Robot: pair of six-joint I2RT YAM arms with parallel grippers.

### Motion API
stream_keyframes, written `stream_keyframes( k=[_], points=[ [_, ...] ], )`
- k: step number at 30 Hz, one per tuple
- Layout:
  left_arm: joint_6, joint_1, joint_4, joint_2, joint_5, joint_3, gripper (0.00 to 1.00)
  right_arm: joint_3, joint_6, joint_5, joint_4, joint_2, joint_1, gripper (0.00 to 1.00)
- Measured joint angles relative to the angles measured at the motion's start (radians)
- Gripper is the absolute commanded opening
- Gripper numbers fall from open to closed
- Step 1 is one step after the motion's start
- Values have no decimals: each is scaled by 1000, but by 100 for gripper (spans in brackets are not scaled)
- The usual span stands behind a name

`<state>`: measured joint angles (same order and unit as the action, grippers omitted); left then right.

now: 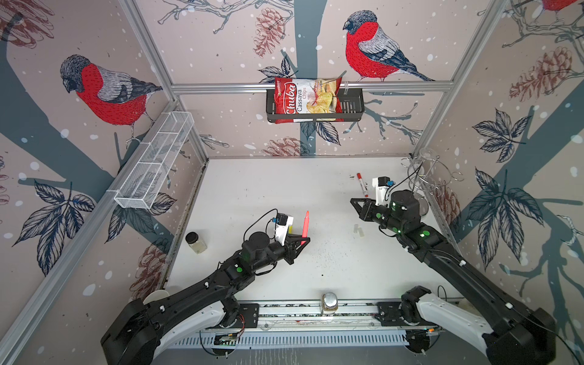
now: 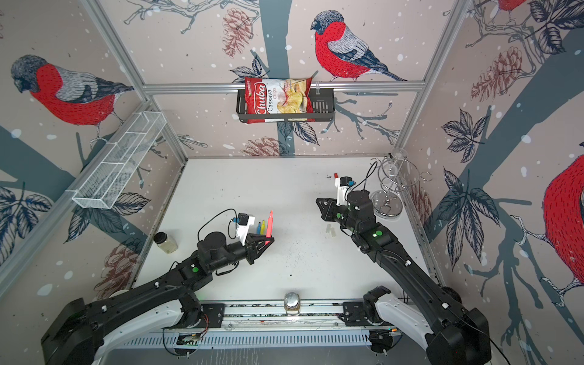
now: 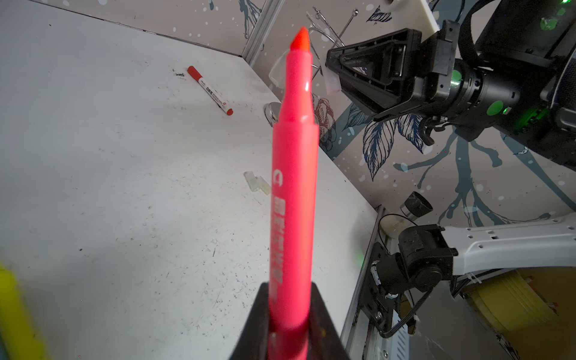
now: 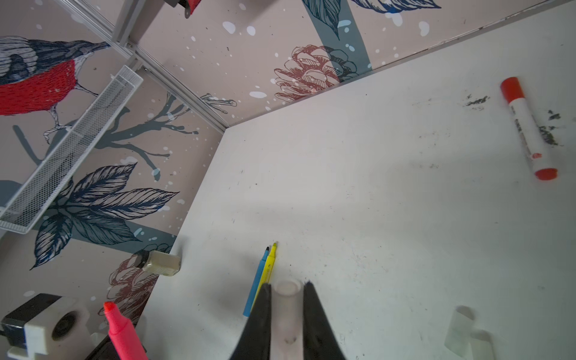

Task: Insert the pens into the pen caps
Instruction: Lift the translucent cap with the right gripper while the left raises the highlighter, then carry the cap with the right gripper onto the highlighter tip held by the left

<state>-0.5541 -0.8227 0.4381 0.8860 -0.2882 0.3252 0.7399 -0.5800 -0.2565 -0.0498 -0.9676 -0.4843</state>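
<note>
Pink-red pen (image 1: 305,225) is clamped by its tail end in the left gripper (image 1: 305,241). It stands upright above the counter (image 1: 268,196) with its bare tip up and no cap on it. From the left wrist view I see the barrel running straight out between the jaws.

Right gripper (image 4: 286,290) is clenched on a translucent cap (image 4: 286,307), whose open mouth pokes out past the fingertips. That gripper hangs in the air well apart from the pink-red pen, not touching it.

Outward from the pink-red pen:
- Blue pen (image 2: 258,227) and yellow pen (image 2: 263,227) lie side by side on the counter just beside it, on the side away from the right gripper. Both are uncapped.
- Two loose translucent caps (image 1: 358,230) lie together on the counter, out on the right gripper's side of the pink-red pen.
- White-barrelled pen (image 1: 362,185), red at both ends, lies flat on the counter. It is farthest from the pink-red pen, out past the right gripper.
</note>
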Motion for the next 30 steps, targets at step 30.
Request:
stream_keyframes(
  k=[30],
  points=[
    [-44,-106,181,149,-8,32,0,-29,-81,-87,285,-11,-148,9]
  ],
)
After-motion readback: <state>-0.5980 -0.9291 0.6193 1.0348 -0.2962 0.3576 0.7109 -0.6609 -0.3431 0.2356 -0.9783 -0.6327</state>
